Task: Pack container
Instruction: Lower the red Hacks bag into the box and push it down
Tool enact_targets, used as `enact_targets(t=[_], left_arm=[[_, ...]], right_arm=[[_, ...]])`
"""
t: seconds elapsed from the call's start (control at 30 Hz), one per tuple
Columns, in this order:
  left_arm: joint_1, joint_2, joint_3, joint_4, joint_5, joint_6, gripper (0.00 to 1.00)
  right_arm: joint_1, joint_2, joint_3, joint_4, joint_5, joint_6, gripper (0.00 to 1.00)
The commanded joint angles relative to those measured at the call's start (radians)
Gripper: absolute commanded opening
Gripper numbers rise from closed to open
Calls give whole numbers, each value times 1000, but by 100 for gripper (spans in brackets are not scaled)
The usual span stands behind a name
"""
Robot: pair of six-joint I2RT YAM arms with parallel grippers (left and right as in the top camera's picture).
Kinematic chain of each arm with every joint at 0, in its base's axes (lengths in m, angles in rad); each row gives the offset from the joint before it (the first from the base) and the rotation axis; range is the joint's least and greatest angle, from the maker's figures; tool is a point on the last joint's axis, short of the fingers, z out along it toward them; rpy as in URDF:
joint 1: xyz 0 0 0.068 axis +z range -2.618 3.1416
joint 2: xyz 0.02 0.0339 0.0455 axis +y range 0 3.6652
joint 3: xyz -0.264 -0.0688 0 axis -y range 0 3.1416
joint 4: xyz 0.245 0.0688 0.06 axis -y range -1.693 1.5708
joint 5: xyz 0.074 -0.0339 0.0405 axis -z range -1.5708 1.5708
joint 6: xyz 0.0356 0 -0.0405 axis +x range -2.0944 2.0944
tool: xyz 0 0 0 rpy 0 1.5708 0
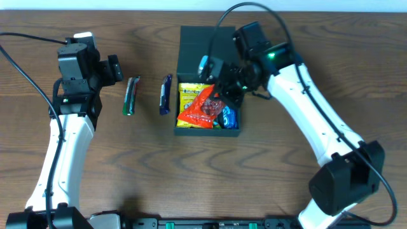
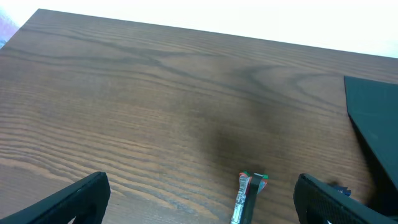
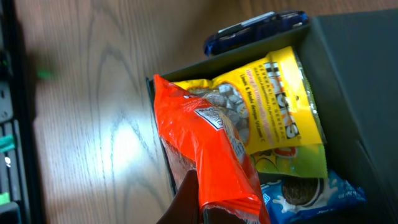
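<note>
The dark teal-black container sits mid-table with its flap lid open toward the back. Inside lie a yellow packet and a blue cookie packet. My right gripper is shut on an orange-red packet and holds it over the container; in the right wrist view the orange-red packet hangs over the yellow packet and the blue cookie packet. My left gripper is open and empty, near a green bar, whose end also shows in the left wrist view.
A blue bar lies on the table just left of the container, and shows in the right wrist view. The lid's edge shows at the right of the left wrist view. Black cables run along my two arms.
</note>
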Motion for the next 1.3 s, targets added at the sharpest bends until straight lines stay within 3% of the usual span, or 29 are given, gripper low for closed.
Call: enact_targets(t=[0.0, 0.13, 0.2, 0.23, 0.27, 0.3, 0.37, 0.4, 0.57, 0.7, 0.87, 0.9, 1.03, 1.27], left_arm=[[8, -7, 19, 3, -14, 24, 95], [8, -7, 19, 3, -14, 24, 95], [8, -7, 19, 2, -14, 24, 95], [8, -7, 19, 2, -14, 24, 95], [8, -7, 19, 3, -14, 24, 95], [8, -7, 19, 2, -14, 24, 95], [8, -7, 19, 2, -14, 24, 95], [8, -7, 20, 2, -14, 24, 95], [8, -7, 19, -1, -14, 24, 95], [8, -7, 19, -14, -14, 24, 95], [8, -7, 19, -24, -14, 23, 96], [8, -7, 19, -25, -14, 18, 95], [8, -7, 19, -26, -13, 16, 95], [8, -7, 19, -32, -1, 16, 95]], right_arm=[[39, 0, 6, 1, 63, -31, 1], [60, 2, 6, 13, 87, -31, 5], [66, 13, 6, 31, 80, -22, 18], [69, 22, 6, 42, 77, -14, 30], [72, 31, 6, 64, 76, 11, 50], [78, 47, 6, 106, 76, 64, 78], [85, 70, 6, 177, 89, 124, 98], [86, 80, 6, 209, 106, 164, 99], [85, 77, 11, 333, 245, 367, 99], [69, 39, 27, 283, 445, 542, 99], [27, 80, 13, 197, 434, 765, 29], [27, 101, 11, 192, 434, 783, 20], [28, 169, 11, 183, 432, 812, 9], [34, 269, 11, 180, 344, 829, 9]])
